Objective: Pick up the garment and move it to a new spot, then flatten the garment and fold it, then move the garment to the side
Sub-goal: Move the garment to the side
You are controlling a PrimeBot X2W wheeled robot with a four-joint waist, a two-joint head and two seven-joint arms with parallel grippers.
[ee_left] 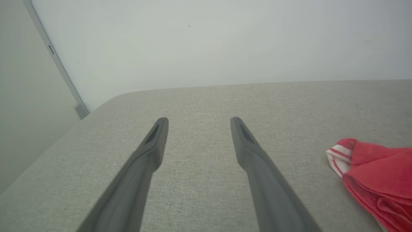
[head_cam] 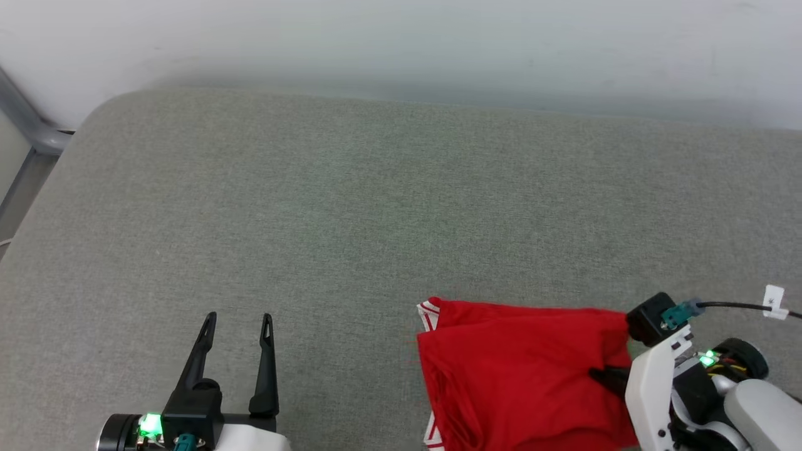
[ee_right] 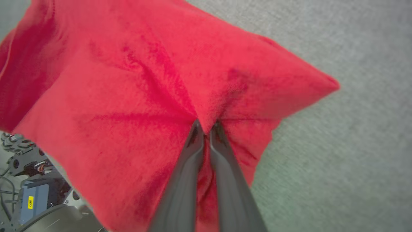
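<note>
My left gripper (head_cam: 239, 316) is at lower left over the grey cushion (head_cam: 376, 219), fingers spread, nothing in it. The garment (head_cam: 514, 369) lies folded at lower right, striped trim pointing left. I can't call its long axis because the near edge is cropped. The right gripper (ee_right: 206, 125) is clamped on its right side.

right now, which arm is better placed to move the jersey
Right: the right gripper is shut on a fold of the red jersey; the left gripper hangs open over the grey padded surface, apart from it.

A grey-green fabric-covered pad (head_cam: 351, 207) carries the red garment (head_cam: 520, 382), lying at its near right
</note>
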